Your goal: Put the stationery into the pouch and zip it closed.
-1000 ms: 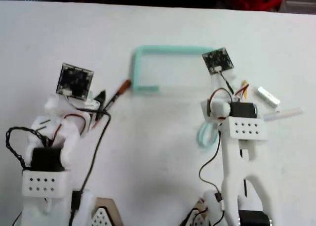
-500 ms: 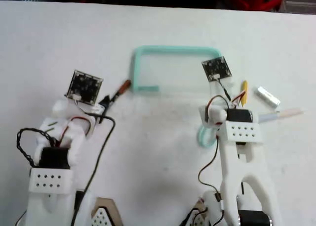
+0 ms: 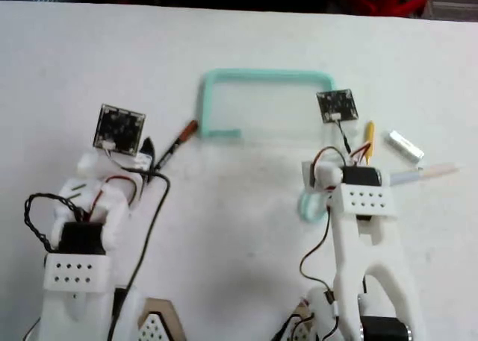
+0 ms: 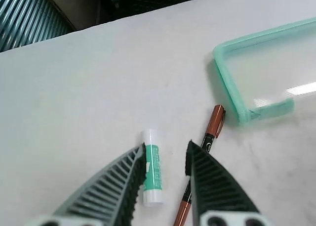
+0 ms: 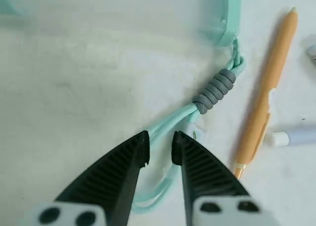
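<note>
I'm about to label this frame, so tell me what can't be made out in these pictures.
Pouch zipper: high view, too small to tell open or zipped.
Brown pen: left wrist view, its tail runs behind a finger of the left gripper.
Teal cord: right wrist view, unclear whether the right gripper actually grips it.

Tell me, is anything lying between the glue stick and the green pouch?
Yes: the brown pen lies between the glue stick and the pouch. Lifted over it, the path looks clear.
</note>
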Tool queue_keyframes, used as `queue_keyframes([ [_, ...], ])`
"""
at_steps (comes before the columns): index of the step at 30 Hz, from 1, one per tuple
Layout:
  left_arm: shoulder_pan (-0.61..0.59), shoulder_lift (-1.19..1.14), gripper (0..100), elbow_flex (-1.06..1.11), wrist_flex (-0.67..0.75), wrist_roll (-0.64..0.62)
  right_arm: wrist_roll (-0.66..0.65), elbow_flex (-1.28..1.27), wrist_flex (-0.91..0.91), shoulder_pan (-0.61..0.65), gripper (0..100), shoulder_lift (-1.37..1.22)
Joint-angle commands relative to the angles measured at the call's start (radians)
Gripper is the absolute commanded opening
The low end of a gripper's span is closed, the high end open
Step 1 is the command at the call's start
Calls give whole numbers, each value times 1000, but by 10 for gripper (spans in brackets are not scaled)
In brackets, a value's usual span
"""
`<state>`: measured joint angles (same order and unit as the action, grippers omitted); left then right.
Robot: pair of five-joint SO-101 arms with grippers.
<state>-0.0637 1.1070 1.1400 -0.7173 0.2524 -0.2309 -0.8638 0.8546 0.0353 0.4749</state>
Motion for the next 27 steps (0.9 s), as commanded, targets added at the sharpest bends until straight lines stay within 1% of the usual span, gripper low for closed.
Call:
queue_keyframes([
  [1,-4,7,146,-5,23,-11,-55,-29,-82,-27,115,7],
  [4,-2,5,146,-5,23,-14,-58,-66,-165,-74,112,13],
  [6,10,5,146,-3,23,-14,-57,-72,-166,-90,112,18],
  [10,81,4,146,14,25,-9,-55,-72,-119,-54,112,51],
  [12,99,4,146,35,55,-9,-55,-75,-113,-36,112,68],
  [14,96,5,146,48,77,-9,-55,-75,-110,-33,112,76],
  [27,96,10,146,54,80,-9,-58,-112,-110,-33,112,85],
])
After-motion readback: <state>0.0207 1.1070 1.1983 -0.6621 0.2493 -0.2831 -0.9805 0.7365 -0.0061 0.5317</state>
